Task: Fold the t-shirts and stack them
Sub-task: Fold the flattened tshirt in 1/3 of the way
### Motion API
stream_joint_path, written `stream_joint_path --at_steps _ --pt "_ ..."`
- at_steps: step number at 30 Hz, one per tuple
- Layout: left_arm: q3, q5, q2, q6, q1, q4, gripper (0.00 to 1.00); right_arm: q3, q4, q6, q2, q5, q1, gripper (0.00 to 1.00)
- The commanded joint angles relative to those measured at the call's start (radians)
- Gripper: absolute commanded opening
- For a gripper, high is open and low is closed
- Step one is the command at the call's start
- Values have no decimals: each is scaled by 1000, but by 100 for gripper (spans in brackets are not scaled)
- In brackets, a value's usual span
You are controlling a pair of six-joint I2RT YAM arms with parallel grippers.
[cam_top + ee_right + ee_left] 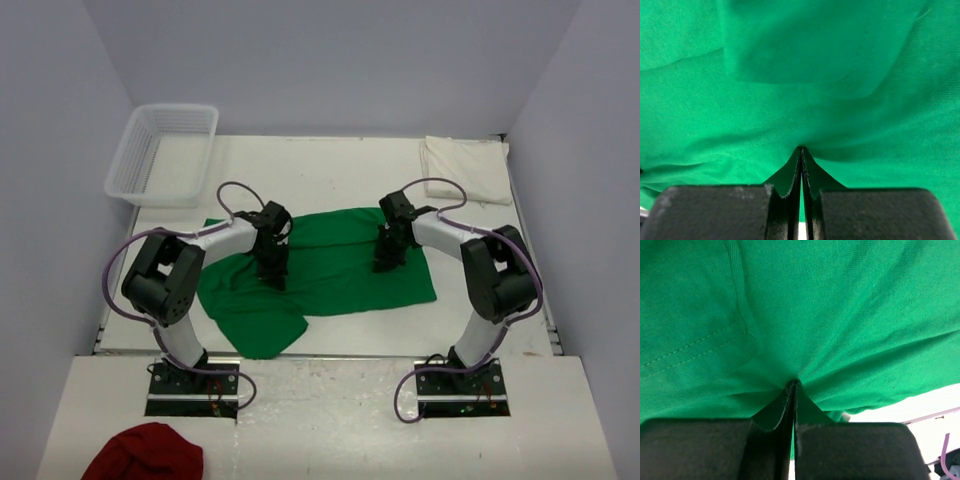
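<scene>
Squarely in the middle of the tabletop (330, 175) lies the green t-shirt (335, 270), spread out with its long axis running left to right between the two arms and one rumpled flap trailing toward the near left edge. Each pincer is down on the cloth and clamped tight on a pinch of it: the left pincer (274, 275) on the shirt's left half, the right pincer (387, 262) on its right half. Puckers fan from both closed tips in the wrist views. Neither arm is nearer; they share the garment evenly, so the fold to come looks to turn on both lifting together across that long axis. The cream-white t-shirt (465, 165) sits folded at the far right corner, well apart and closer to the right arm. A clear basket (165, 150) stands far left; a dark red cloth (145, 455) lies on the near ledge.
</scene>
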State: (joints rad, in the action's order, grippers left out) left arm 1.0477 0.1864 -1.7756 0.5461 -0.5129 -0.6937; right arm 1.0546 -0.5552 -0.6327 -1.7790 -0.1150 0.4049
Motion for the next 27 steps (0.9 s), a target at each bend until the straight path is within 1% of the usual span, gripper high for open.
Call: stream_joint_path --at_steps 1,7,14,17,22,24,25,26,27 --pt "-95 -94 5 18 -4 -79 0 -99 -37 -35 -2 23 26 0" --pt "-110 -111 10 15 -4 -75 0 -182 -55 -73 72 31 48 0" --pt "-84 -114 15 14 -4 -84 0 -242 -104 -107 220 32 61 0" --pt "-69 -119 8 6 -4 -90 0 -234 -124 -102 262 37 74 0" --pt "-26 -142 22 3 -4 -116 0 -176 -135 -45 338 113 89 0" --pt "-5 -156 42 6 -4 -125 0 -121 -141 -27 371 113 89 20" --pt "0 -159 51 8 -4 -133 0 -95 -172 -15 374 113 89 32" --pt "6 -159 65 6 -4 -138 0 -38 -190 -12 374 113 89 54" --pt "15 -156 70 6 -4 -141 0 -6 -212 -7 371 133 89 66"
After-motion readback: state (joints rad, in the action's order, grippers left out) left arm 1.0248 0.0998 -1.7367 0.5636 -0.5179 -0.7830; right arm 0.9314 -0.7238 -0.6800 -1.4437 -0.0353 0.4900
